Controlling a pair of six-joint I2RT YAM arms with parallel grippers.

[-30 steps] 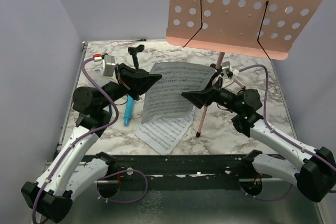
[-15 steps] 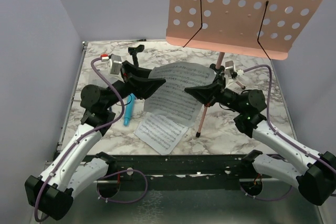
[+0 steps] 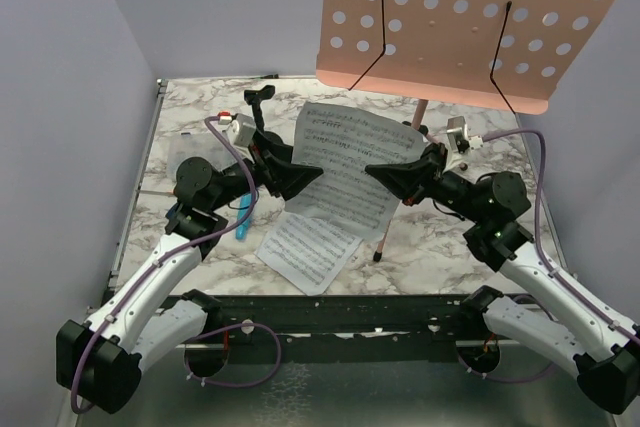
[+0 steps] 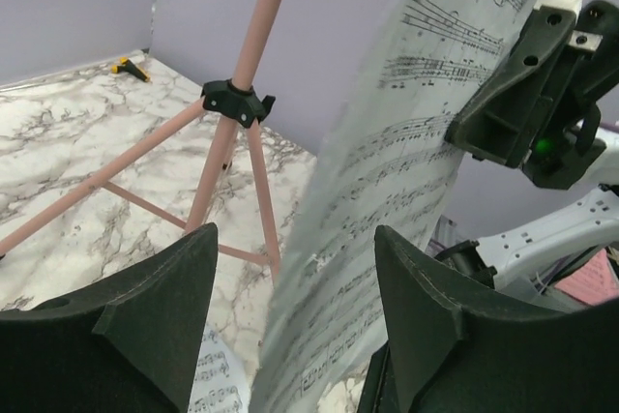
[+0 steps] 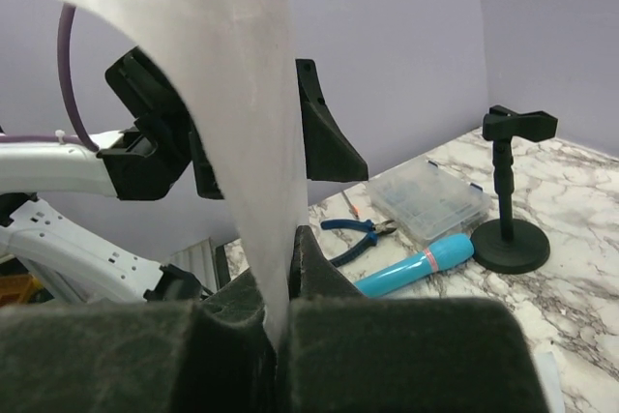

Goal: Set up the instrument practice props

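A white sheet-music page [image 3: 345,162] hangs upright over mid-table, and my right gripper [image 3: 376,173] is shut on its right edge. In the right wrist view the page [image 5: 242,94] rises from between the closed fingers of that gripper [image 5: 280,307]. My left gripper [image 3: 300,179] stands open around the page's left edge; its fingers [image 4: 145,316] do not touch the paper [image 4: 387,191]. A second page [image 3: 308,252] lies flat on the table. The pink music stand [image 3: 470,27] rises at back right, with its tripod [image 4: 237,103] behind the page. The blue microphone [image 3: 243,217] lies left, and the black mic stand [image 3: 258,99] is at the back.
In the right wrist view a clear compartment box [image 5: 430,200] and blue-handled pliers [image 5: 353,234] lie near the microphone [image 5: 416,266] and mic stand [image 5: 508,210]. Purple walls close in three sides. A small yellow tool [image 4: 131,67] lies by the far wall.
The right gripper has closed on the page and the left gripper has opened off it. The page now stands more upright and both arms have shifted right.
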